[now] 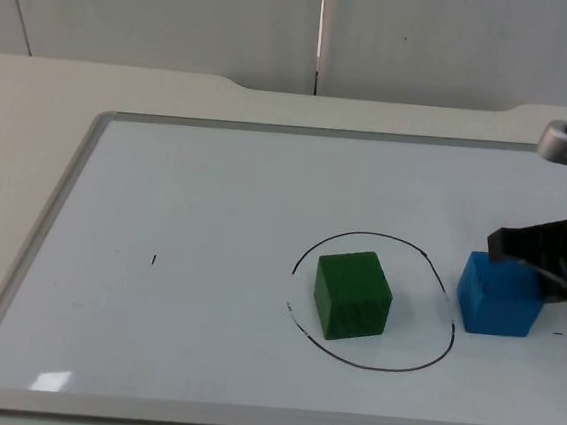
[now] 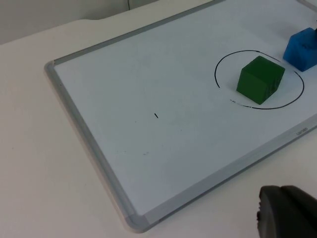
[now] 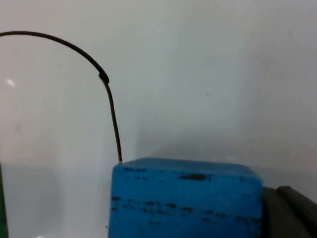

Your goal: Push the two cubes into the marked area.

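A green cube (image 1: 353, 296) (image 2: 260, 79) stands inside the black drawn circle (image 1: 369, 365) (image 2: 216, 74), left of its centre. A blue cube (image 1: 498, 296) (image 2: 303, 48) (image 3: 185, 198) sits just outside the circle's right side, close to the line (image 3: 111, 109). My right gripper (image 1: 545, 266) is low at the blue cube's far right side, against it or very near it. My left gripper (image 2: 287, 213) waits off the whiteboard, near its front edge, far from both cubes.
The circle is drawn on a whiteboard with a grey metal frame (image 1: 34, 249) (image 2: 84, 134) lying flat on the white table. A small black tick mark (image 1: 154, 258) is on the board's left half. The grey partition wall (image 1: 182, 12) stands behind.
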Controlling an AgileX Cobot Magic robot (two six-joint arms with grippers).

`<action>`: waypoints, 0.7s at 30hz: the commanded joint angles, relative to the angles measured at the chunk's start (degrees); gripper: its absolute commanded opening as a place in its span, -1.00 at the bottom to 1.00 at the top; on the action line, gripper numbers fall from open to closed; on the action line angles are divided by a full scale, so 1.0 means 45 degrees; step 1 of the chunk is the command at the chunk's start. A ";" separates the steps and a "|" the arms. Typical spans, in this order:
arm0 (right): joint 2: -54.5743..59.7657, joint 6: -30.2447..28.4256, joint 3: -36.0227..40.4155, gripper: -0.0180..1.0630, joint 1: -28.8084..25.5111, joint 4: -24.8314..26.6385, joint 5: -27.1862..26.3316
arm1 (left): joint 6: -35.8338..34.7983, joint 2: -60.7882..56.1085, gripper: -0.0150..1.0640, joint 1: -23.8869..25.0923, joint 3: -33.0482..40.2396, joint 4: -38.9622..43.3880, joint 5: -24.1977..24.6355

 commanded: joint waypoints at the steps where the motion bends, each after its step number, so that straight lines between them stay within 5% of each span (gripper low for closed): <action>1: 0.0000 0.0003 -0.0062 -0.97 0.0230 0.0052 0.0001 | -0.0077 -0.0062 -0.98 -0.0057 0.0065 -0.0025 -0.0149; 9: 0.0000 0.0376 -0.0062 -0.97 0.1074 0.0074 -0.0690 | -0.0077 -0.0062 -0.98 -0.0057 0.0065 -0.0025 -0.0149; 21: 0.0000 0.0376 -0.0062 -0.97 0.1048 0.0045 -0.0153 | -0.0077 -0.0062 -0.98 -0.0057 0.0065 -0.0025 -0.0149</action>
